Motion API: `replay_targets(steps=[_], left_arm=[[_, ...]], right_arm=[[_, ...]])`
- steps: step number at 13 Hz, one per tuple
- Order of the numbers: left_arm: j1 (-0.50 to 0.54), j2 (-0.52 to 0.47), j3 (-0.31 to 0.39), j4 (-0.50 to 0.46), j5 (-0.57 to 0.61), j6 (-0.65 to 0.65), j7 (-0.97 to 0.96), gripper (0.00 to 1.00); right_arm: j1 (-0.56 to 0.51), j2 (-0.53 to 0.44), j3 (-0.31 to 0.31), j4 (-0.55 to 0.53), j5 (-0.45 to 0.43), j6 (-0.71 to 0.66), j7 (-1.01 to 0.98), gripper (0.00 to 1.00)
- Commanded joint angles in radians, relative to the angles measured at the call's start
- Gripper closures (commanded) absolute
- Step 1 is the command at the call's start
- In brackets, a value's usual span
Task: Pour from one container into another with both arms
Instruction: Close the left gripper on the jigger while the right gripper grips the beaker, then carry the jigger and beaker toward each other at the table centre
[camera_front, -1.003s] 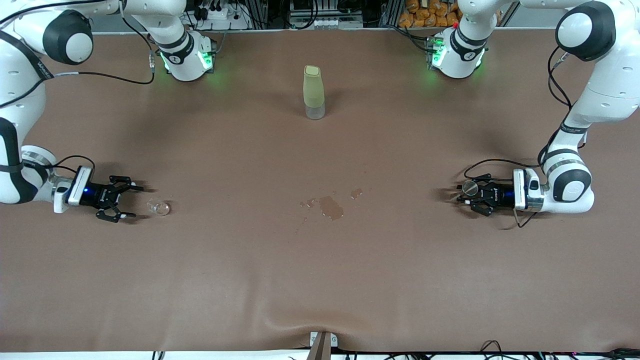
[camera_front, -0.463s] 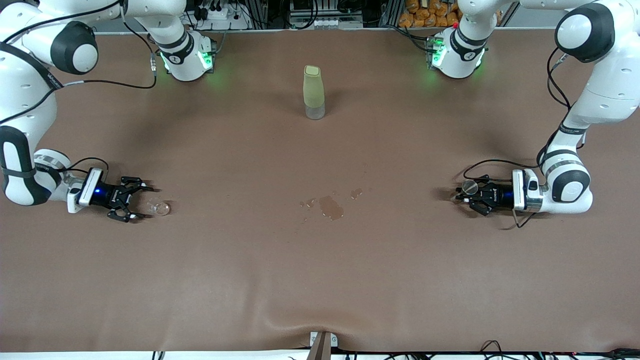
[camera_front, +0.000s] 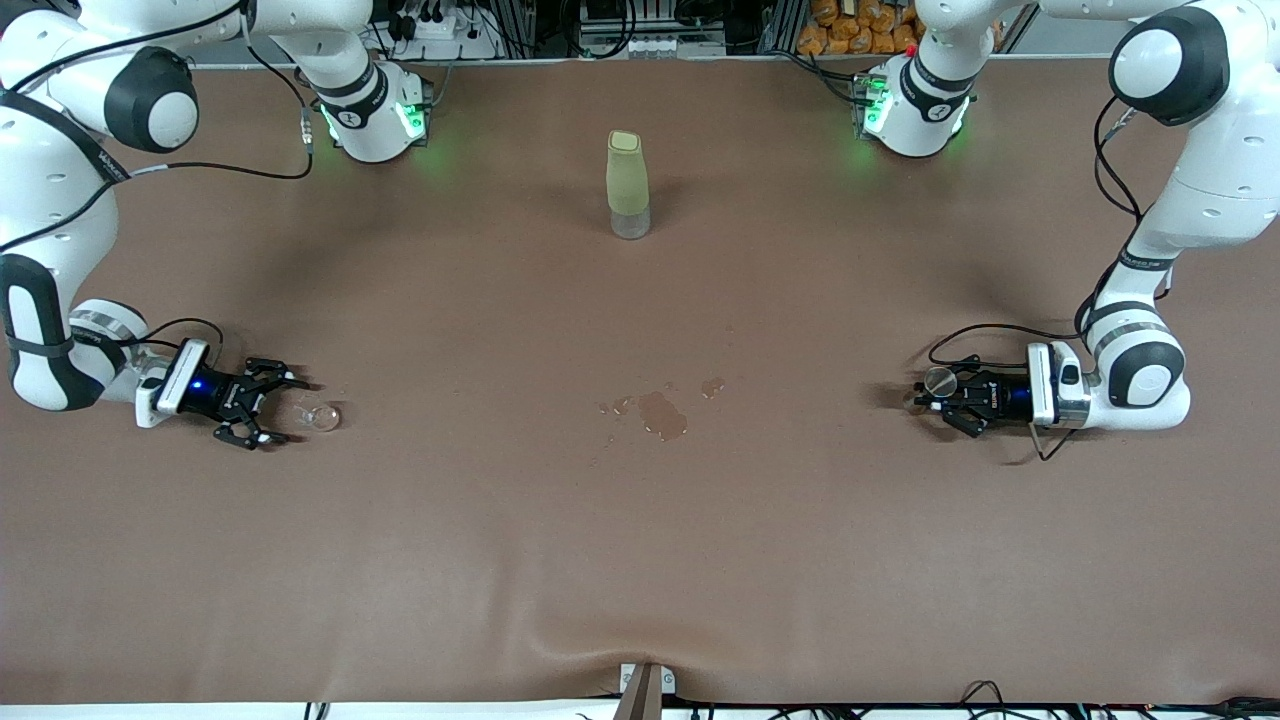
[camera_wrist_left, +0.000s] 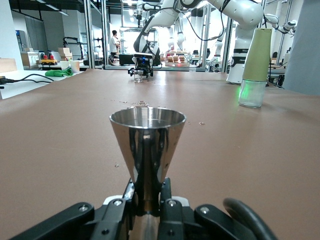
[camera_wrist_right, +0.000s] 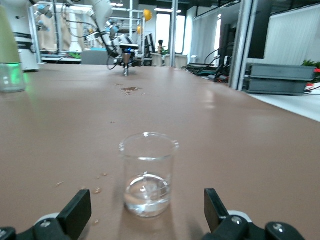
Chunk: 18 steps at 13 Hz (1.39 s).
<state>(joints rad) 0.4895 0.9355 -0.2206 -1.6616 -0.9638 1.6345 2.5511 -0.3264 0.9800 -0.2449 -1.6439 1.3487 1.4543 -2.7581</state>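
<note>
The left gripper (camera_front: 945, 395) pinches a steel cup (camera_wrist_left: 147, 150) (upright); the right gripper (camera_front: 262, 404) gapes wide around a beaker (camera_wrist_right: 148, 174), not touching.

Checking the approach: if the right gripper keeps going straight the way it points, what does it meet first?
The right gripper, open, would meet the glass beaker standing on the table between its fingers, apparently not yet touched.

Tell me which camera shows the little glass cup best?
The right wrist view: the glass cup stands upright and large between the open right gripper, with some clear liquid in its bottom. The front view shows it tiny. In the left wrist view it is a distant speck.
</note>
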Motion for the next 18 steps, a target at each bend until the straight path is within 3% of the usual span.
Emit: replay_targets(steps=[1,5,10,11,13,14,16,18], left_arm=[[-0.025,0.014,0.003,0.017,-0.022,0.004,0.011,1.00],[-0.051,-0.009,-0.043,0.017,-0.038,-0.008,-0.024,1.00],[-0.176,-0.046,-0.109,0.023,-0.055,0.014,-0.198,1.00],[-0.205,-0.044,-0.109,0.034,-0.065,0.034,-0.203,1.00],[-0.270,-0.043,-0.109,0.036,-0.090,0.062,-0.215,1.00],[-0.304,-0.040,-0.109,0.036,-0.120,0.083,-0.218,1.00],[-0.360,-0.038,-0.109,0.036,-0.189,0.117,-0.216,1.00],[-0.420,-0.038,-0.108,0.037,-0.237,0.142,-0.239,1.00]], right_arm=[[0.013,0.017,-0.002,-0.014,0.046,-0.005,-0.137,0.00],[0.059,0.017,0.001,-0.027,0.082,0.009,-0.133,0.00],[0.096,0.020,0.003,-0.040,0.122,0.012,-0.137,0.00],[0.098,0.022,0.003,-0.040,0.124,0.012,-0.137,0.09],[0.102,0.022,0.003,-0.039,0.124,0.012,-0.135,0.71],[0.104,0.022,0.003,-0.039,0.124,0.012,-0.133,0.84],[0.106,0.022,0.003,-0.040,0.124,0.011,-0.127,1.00],[0.109,0.020,0.003,-0.040,0.122,0.005,-0.126,1.00]])
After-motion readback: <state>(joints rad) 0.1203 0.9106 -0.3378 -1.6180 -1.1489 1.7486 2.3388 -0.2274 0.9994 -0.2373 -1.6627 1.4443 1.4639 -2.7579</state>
